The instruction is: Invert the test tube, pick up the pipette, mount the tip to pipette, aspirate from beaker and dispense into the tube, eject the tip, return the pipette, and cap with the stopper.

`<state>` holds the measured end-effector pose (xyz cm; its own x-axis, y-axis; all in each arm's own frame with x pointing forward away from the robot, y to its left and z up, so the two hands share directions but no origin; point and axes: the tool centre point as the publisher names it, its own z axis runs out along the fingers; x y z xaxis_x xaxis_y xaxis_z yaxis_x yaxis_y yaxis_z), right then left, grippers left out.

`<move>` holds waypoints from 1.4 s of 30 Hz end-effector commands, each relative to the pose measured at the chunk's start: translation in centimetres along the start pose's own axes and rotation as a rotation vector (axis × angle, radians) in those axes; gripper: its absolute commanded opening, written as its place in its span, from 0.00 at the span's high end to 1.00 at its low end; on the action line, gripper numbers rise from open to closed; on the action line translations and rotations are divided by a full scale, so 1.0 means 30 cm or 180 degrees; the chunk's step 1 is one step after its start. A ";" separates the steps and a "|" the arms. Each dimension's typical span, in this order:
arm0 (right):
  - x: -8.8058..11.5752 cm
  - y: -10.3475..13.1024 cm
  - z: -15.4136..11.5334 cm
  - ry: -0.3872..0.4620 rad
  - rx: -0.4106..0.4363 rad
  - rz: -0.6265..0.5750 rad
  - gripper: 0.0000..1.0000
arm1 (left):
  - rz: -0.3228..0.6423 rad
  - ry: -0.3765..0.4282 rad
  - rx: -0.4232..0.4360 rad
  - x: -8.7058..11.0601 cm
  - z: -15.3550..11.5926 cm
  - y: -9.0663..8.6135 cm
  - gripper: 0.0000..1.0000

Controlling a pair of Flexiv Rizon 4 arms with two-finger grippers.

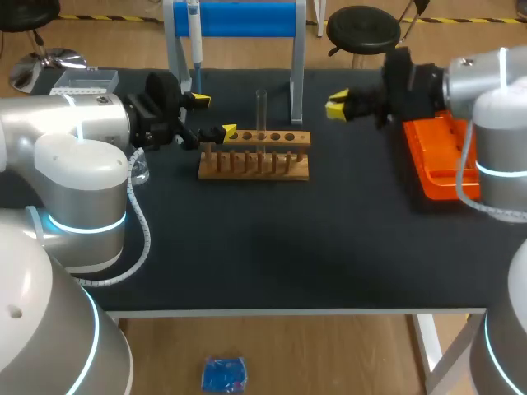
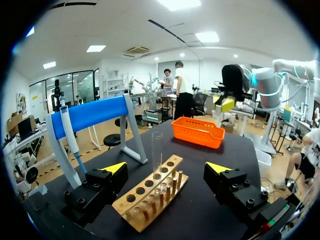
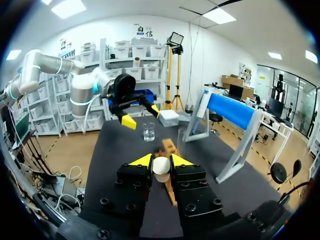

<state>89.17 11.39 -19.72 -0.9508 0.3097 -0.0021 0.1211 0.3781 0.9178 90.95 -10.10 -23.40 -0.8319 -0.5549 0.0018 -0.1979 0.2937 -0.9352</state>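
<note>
Beaker [image 3: 148, 131] glass stands near the table's [image 1: 272, 247] left edge, mostly hidden behind the left arm in the head view. Just right of it the left gripper [image 1: 212, 116] hangs released, its fingers wide apart well above the wooden rack's [image 1: 255, 164] left end. Neither finger touches the wood. The pipette [image 1: 195, 37] hangs on the blue stand [image 1: 239, 18] at the back edge. The test tube [image 1: 262, 107] stands upright in a hole near the rack's middle, ahead of the left jaws and apart from them. Right of the rack, the right gripper [image 1: 338, 107] is clenched on the pale stopper [image 3: 161, 169], which sits between its yellow tips; the head view shows only a small bit of the stopper. An orange tray [image 1: 432, 164] lies at the right edge, partly covered by the right arm. Wide dark tabletop lies between the rack and the front edge.
</note>
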 end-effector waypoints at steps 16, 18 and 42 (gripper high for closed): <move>-0.133 0.160 0.298 0.0075 0.0129 -0.0036 1.00 | 0.0001 -0.0012 0.0018 0.002 0.004 0.005 0.00; -0.141 0.165 0.312 0.0089 0.0143 -0.0032 1.00 | 0.0001 -0.0012 0.0018 0.002 0.004 0.005 0.00; -0.158 0.137 0.394 0.0457 0.0142 -0.0211 1.00 | 0.0001 -0.0012 0.0018 0.002 0.004 0.005 0.00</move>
<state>97.14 21.54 -20.57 -0.9866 0.1630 -0.0049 0.0665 0.4298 0.9005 90.95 -10.10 -23.40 -0.8319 -0.5549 0.0018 -0.1980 0.2938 -0.9352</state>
